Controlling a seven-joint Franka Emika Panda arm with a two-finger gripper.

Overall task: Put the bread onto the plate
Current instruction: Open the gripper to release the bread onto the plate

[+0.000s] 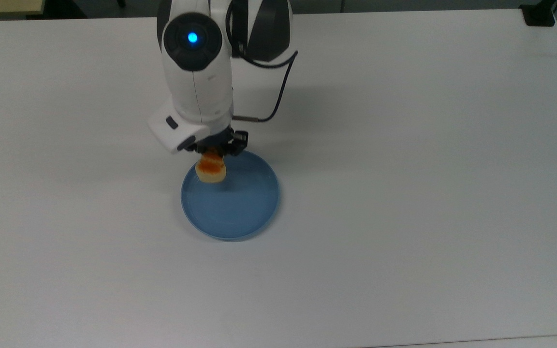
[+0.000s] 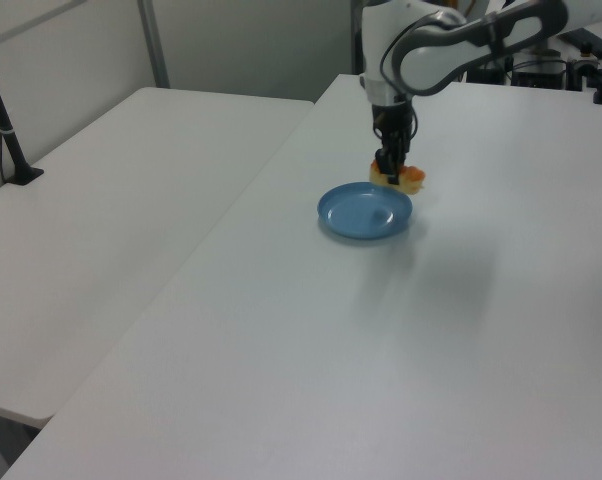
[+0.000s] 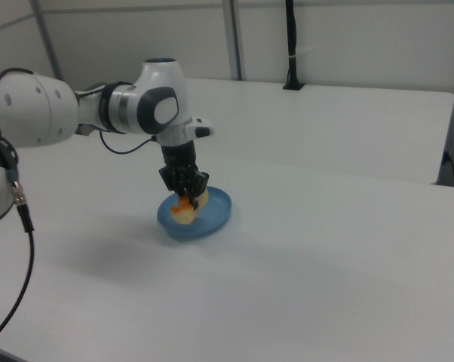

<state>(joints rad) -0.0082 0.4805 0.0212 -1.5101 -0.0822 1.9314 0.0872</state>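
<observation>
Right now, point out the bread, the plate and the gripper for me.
bread (image 1: 210, 171), top view, on its pale lower end below the orange crust.
plate (image 1: 240, 212), top view, on its bare blue floor.
gripper (image 3: 186, 183), right view, between the dark fingertips clamped on the bread.

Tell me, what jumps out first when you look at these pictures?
The white robot arm's gripper holds a little orange-topped bread just above the far edge of a blue plate. The plate sits alone in the middle of a big white table.
</observation>
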